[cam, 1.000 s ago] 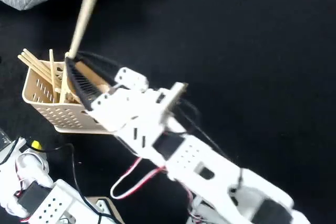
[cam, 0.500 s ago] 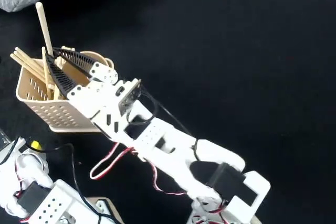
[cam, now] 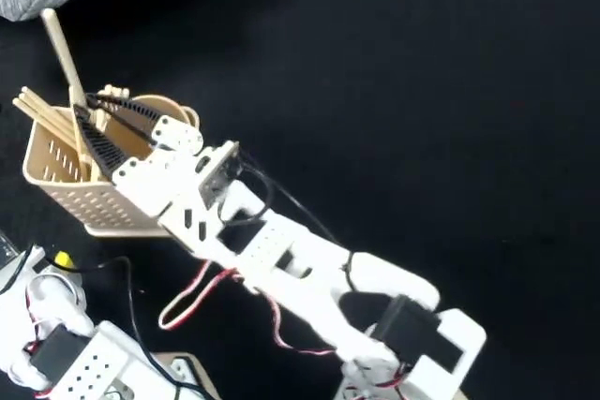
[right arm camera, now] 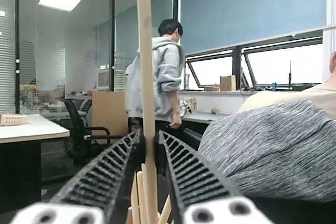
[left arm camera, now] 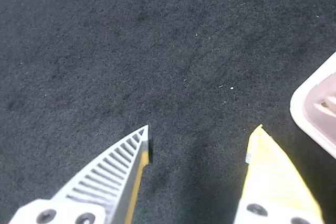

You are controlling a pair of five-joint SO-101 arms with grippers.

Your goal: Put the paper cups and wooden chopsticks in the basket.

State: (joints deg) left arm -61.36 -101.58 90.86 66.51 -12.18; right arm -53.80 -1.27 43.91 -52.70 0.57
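Links of the right arm (cam: 309,269) run from its base at the table's near edge diagonally up to the basket (cam: 84,199) at the left side of the black table (cam: 422,91). The right gripper (cam: 82,105) hangs over the basket's open top, its black fingers (cam: 98,147) pinched onto 1 wooden chopstick (cam: 58,44) that rises above them at a tilt. Inside the basket lie several more chopsticks (cam: 42,111), fanned over its far corner. The right wrist view adds the grip itself: both fingers (right arm camera: 105,171) press the stick (right arm camera: 144,51) between them, upright. The left arm (cam: 66,353) sits at the near left corner; its wrist view shows the left gripper (left arm camera: 202,129) spread wide above bare table, holding nothing.
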